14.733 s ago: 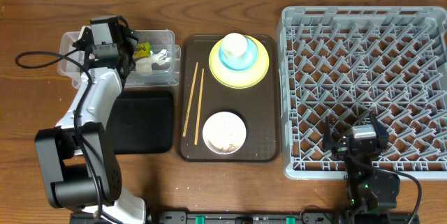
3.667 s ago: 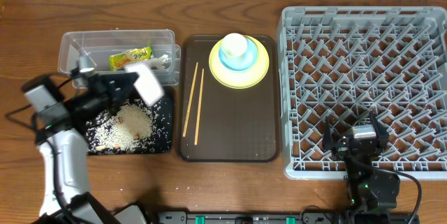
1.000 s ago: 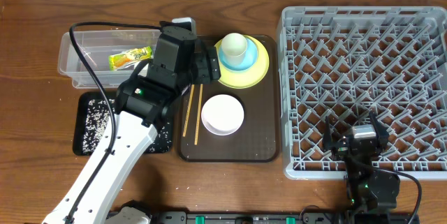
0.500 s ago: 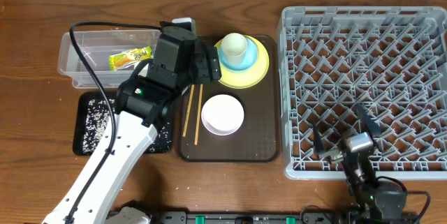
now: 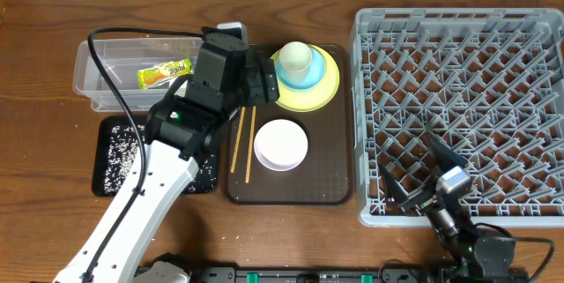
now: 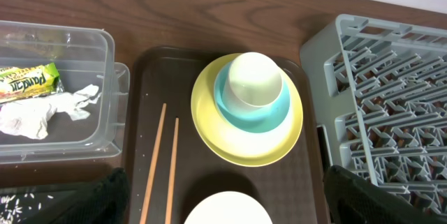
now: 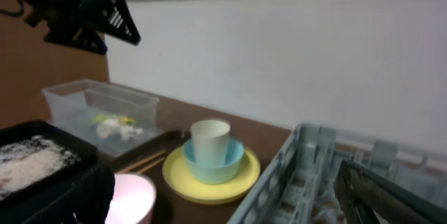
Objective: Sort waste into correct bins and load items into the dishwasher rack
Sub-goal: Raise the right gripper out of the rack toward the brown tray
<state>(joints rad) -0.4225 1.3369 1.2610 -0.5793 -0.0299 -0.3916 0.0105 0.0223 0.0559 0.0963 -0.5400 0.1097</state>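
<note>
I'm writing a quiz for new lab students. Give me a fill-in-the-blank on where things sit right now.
The small white cup stands in the light blue ____ on the yellow plate.
The snack wrapper and crumpled napkin lie in the clear ____.
The rice scraps lie in the shallow ____ tray.
Missing words: bowl, tub, black.
</note>
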